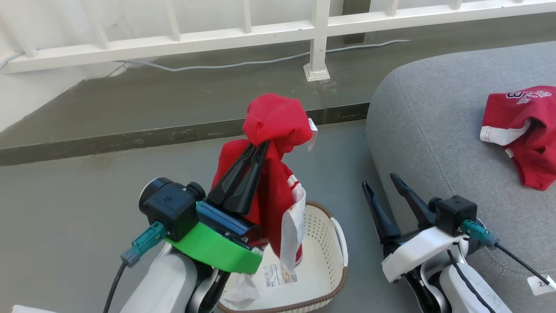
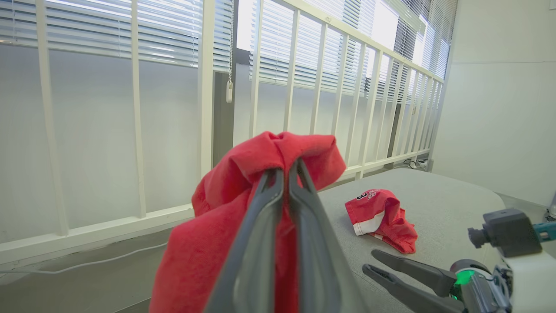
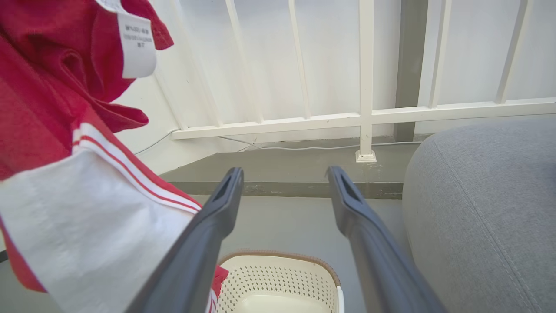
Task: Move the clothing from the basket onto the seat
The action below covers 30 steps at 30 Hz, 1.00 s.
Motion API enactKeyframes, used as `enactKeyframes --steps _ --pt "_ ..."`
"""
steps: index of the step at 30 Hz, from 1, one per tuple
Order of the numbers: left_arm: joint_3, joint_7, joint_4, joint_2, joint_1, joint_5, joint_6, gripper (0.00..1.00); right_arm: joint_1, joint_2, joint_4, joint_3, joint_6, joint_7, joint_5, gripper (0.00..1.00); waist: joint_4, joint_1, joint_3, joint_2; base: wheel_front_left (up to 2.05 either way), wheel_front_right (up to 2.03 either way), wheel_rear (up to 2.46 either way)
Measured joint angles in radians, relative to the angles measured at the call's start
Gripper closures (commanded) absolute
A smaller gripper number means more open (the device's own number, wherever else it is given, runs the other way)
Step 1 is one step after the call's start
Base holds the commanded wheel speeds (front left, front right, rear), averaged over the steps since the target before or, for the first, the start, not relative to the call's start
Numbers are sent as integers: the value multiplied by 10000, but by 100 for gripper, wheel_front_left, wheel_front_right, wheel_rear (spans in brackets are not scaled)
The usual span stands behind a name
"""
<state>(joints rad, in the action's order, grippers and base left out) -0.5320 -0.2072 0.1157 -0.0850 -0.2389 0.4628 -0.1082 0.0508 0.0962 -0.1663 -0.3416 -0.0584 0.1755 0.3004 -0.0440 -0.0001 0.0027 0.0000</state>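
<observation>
Left gripper (image 1: 259, 145), at centre frame in the head view, is clamped on a red garment (image 1: 273, 117), its fingers pressed together and cloth bunched above the tips. The garment's long axis runs top to bottom, with the white-striped end pointing down over the basket (image 1: 336, 243) at lower centre. A white label (image 1: 312, 130) juts from the bunch's right. Right gripper (image 1: 379, 180), lower right, is spread and empty beside the grey seat (image 1: 425, 130). A second garment (image 1: 521, 130), red with white trim, lies on the seat at the right edge.
</observation>
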Motion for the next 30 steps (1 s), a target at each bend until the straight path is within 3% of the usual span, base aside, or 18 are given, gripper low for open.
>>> enactKeyframes --steps 10,22,30 --pt "-15 215 318 -59 188 -2 117 100 86 -69 1221 -412 -48 -2 92 0 -58 0 19 0 0 0 0" --pt "-50 380 623 -211 196 -4 203 100 242 -297 2715 -1994 -470 -719 838 0 -81 0 45 0 0 0 0" --pt "-176 491 869 -219 199 -13 207 100 287 -286 2602 -2832 -556 -1252 949 0 -71 1 86 0 0 0 0"
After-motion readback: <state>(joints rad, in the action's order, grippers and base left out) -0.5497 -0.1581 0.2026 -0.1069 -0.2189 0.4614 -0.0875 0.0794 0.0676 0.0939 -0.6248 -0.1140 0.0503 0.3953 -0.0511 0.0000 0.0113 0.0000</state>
